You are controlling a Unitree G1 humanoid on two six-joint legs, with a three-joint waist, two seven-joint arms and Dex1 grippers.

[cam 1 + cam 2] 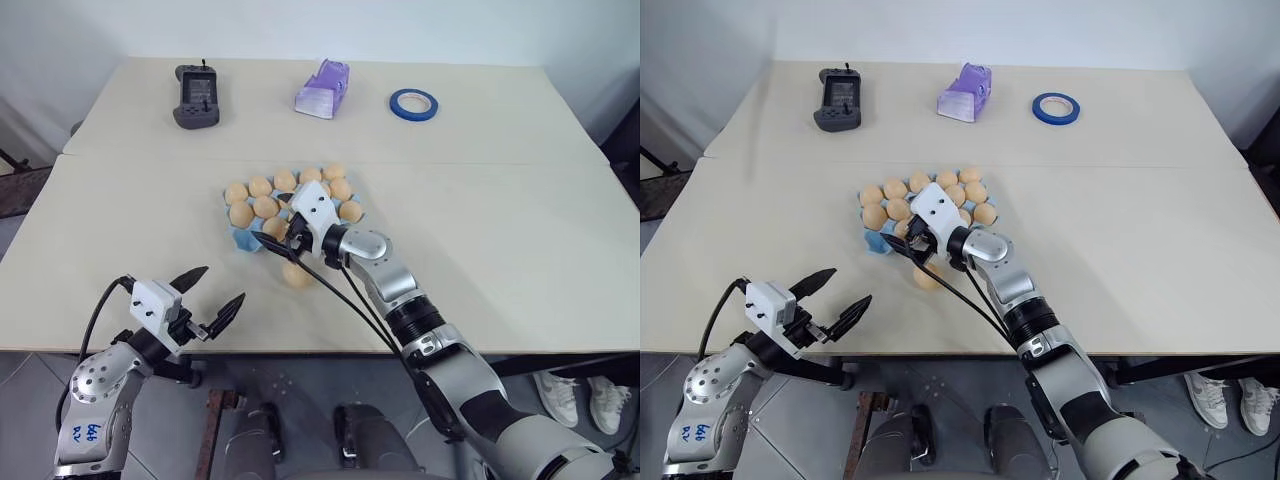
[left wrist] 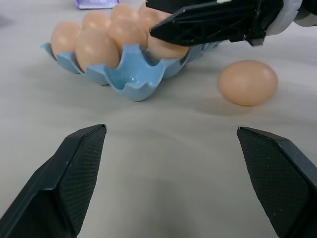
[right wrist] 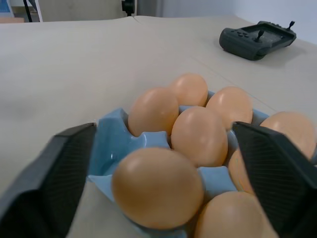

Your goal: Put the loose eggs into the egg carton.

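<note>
The light blue egg carton (image 1: 243,241) lies in the middle of the table and holds several tan eggs. My right gripper (image 1: 283,245) hovers over its near corner, open, with its black fingers (image 3: 54,183) on either side of an egg (image 3: 158,186) that rests in the front-row cup next to the corner. The cup beside that one (image 2: 132,79) is bare. One loose egg (image 1: 297,275) lies on the table just in front of the carton, below my right wrist. My left gripper (image 1: 220,287) stands open and empty near the table's front edge, pointing toward the carton and the loose egg (image 2: 247,82).
At the far side of the table lie a dark handheld controller (image 1: 197,97), a lilac plastic object (image 1: 323,90) and a roll of blue tape (image 1: 413,104). A seam runs across the table (image 1: 520,240) behind the carton.
</note>
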